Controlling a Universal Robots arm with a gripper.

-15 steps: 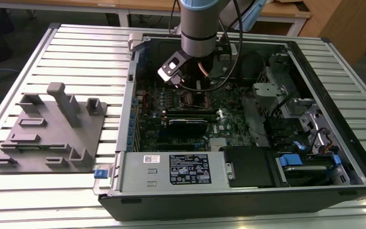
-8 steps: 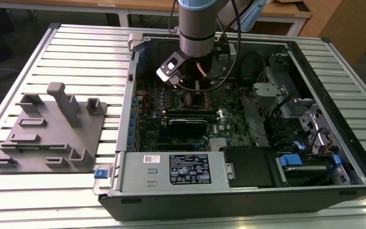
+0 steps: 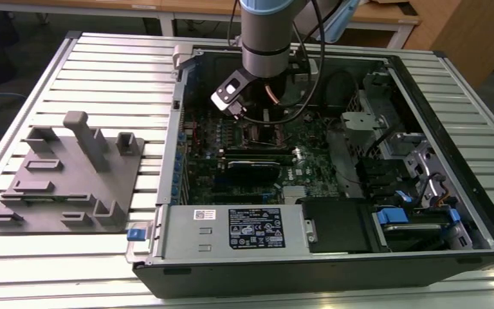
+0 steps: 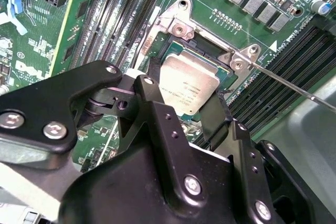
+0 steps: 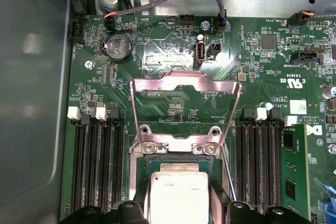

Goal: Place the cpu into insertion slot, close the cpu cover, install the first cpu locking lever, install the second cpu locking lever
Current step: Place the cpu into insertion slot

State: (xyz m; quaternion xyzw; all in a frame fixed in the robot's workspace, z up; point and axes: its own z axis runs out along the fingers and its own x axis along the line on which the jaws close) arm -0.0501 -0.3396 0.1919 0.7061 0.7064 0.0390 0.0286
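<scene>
The cpu (image 4: 190, 83), a silvery square chip, sits between my gripper's (image 4: 184, 100) two black fingers (image 4: 148, 94), low over the insertion slot (image 4: 206, 50), whose dark frame shows around it. In the first wrist view the cpu (image 5: 177, 192) lies just past the slot's hinge brackets, with the gripper (image 5: 178, 211) closed on its sides. The cpu cover (image 5: 185, 83) stands swung open beyond the slot (image 5: 173, 156). A thin locking lever (image 4: 286, 81) juts out free beside the slot. In the exterior view the gripper (image 3: 260, 121) hangs over the green motherboard (image 3: 316, 170).
Black memory slots (image 5: 100, 166) flank the socket on both sides. The open computer case (image 3: 453, 129) walls in the board, with cables (image 3: 333, 84) near the arm. A grey fixture block (image 3: 67, 174) lies on the slatted table at the exterior view's left.
</scene>
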